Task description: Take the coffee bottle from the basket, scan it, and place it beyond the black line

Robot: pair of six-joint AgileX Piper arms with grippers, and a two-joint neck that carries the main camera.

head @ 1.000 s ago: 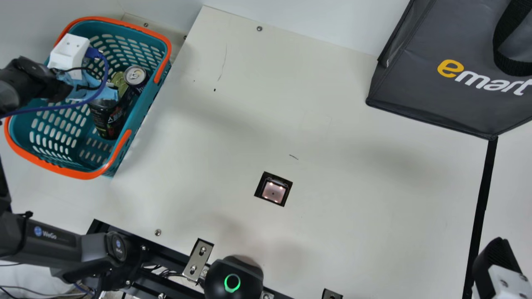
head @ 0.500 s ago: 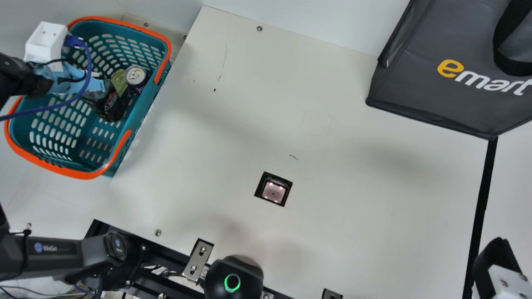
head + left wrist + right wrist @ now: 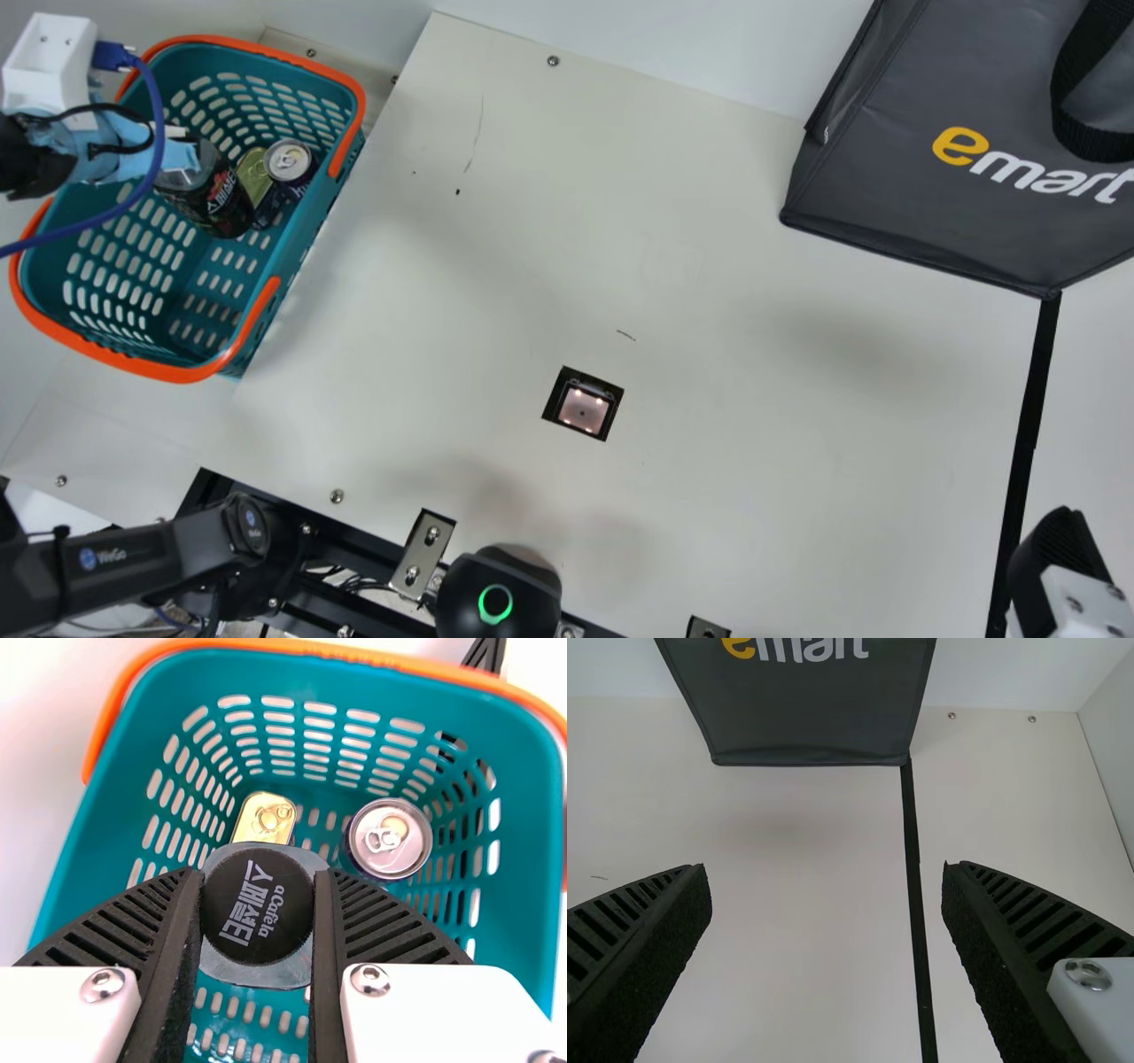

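Coffee bottle [image 3: 211,197] is clamped by the left gripper [image 3: 258,881], whose two ribbed fingers press from opposite sides near the black cap [image 3: 258,905]. This high hold seems chosen because the bottle is among walls and other goods, and it leaves the printed body free for the scan. The bottle is in or just over the basket [image 3: 358,97]; how high its base is, I cannot tell. Beside it are a gold-topped can [image 3: 264,819] and a can with a silver lid [image 3: 390,840], so a rather vertical lift would be the safer way, as a sideways pull could knock the cans or catch the rim. Farther along the desk [image 3: 753,266], the scanner [image 3: 583,409] lies between the basket and the black line [image 3: 1032,399], which makes it a natural stop on the way. The low part of the bottle should probably be turned to face it. The right gripper [image 3: 824,873] has its fingers apart with nothing between them, near the line, a useful place if it must take the bottle over. The dark bag [image 3: 957,159] stands at the line's end, so the placing should avoid it.
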